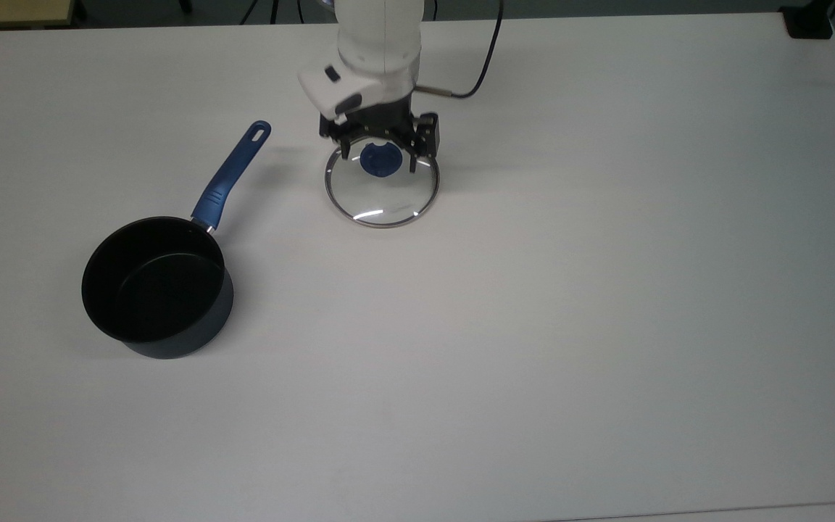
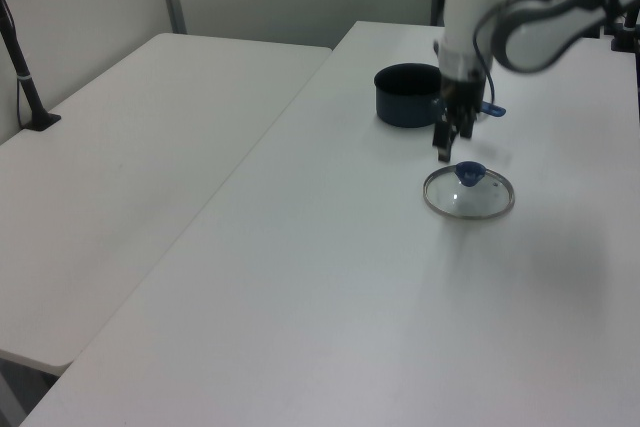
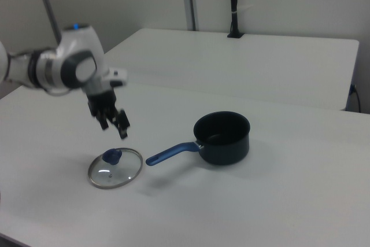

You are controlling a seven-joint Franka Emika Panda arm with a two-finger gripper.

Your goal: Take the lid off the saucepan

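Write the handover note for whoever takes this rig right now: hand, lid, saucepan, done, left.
Hand: open, holding nothing, raised just above the lid's knob.
Lid: lying flat on the white table, knob up, beside the tip of the saucepan's handle, not touching it.
Saucepan: upright, uncovered, nothing inside, on the top view's left.
Done: lid is off the pan and set down.
Left: only moving the arm away.

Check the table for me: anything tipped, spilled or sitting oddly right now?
Nothing stands out. The lid lies flat on the white table, knob up, apart from the saucepan, which stands upright and empty. The gripper hangs open above the knob.
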